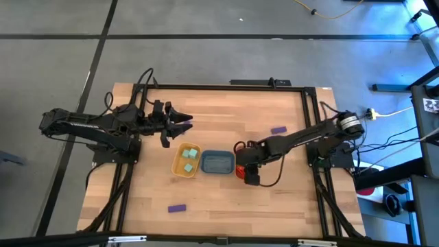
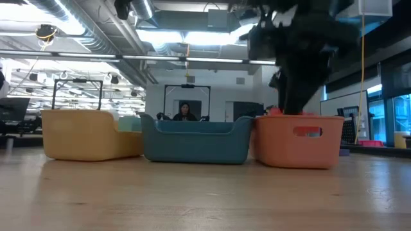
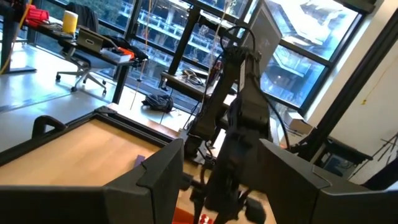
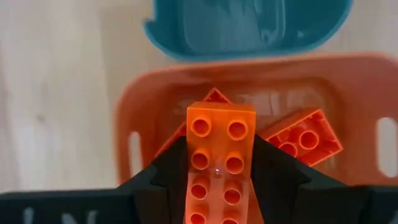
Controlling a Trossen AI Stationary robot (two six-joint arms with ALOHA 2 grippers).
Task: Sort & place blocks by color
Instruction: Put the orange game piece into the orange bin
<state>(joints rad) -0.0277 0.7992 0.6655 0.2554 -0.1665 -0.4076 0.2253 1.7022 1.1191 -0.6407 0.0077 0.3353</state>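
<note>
My right gripper (image 1: 245,169) points steeply down over the orange tray (image 4: 124,130) and is shut on an orange-red brick (image 4: 219,155). Two more orange-red bricks (image 4: 303,140) lie in that tray under it. In the yellow tray (image 1: 177,165) lie mint-green cubes (image 1: 191,153). The blue tray (image 1: 217,163) stands between the two. One purple bar (image 1: 278,129) lies flat on the table behind the right arm. A second purple bar (image 1: 177,208) lies near the front edge. My left gripper (image 1: 186,122) waits open, raised at the table's far left. My right gripper pinches the orange-red brick by its two long sides (image 4: 249,180) between its two fingers (image 4: 283,180). The fingers come from above, slanting down, and the brick's free end reaches out past the fingertips. The studded top faces the wrist camera. The brick hangs over the orange tray's inside.
The three trays stand side by side in a row at the table's middle: yellow (image 2: 90,135), blue (image 2: 196,141), orange (image 2: 298,141). Bare wood lies all around them. A person shows far behind the table in the low view.
</note>
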